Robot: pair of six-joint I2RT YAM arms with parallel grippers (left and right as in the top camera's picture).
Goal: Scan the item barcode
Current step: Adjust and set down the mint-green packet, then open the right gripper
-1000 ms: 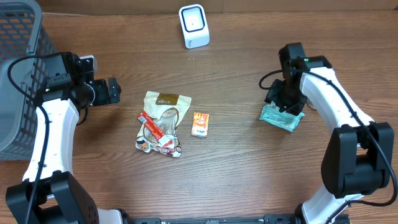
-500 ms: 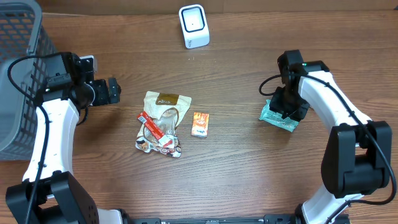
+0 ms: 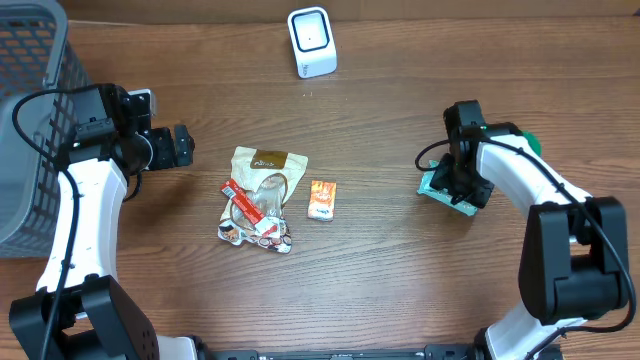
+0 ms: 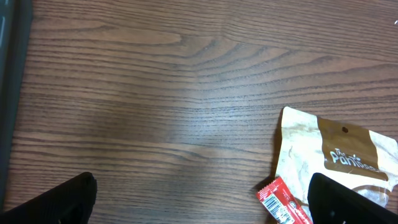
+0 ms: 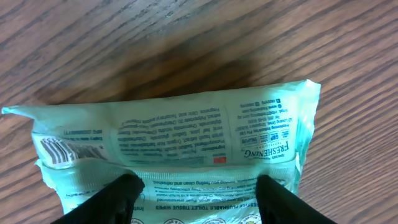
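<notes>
Smooth white shells clad the long links of the left arm (image 3: 78, 215) and the right arm (image 3: 525, 180), with black housings at the joints and thin black cables (image 3: 17, 115) looping alongside. The left hand (image 3: 184, 147) and right hand (image 3: 462, 186) are black, with blunt, rounded fingertips (image 5: 109, 199).

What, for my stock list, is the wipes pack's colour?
The wipes pack is pale mint green; best seen in the right wrist view.

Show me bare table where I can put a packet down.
Free: the wide strip between the orange packet and the wipes pack, and the stretch between the scanner and the brown pouch. Crowded: the wrappers around the brown pouch, and at the right gripper on the wipes pack.
</notes>
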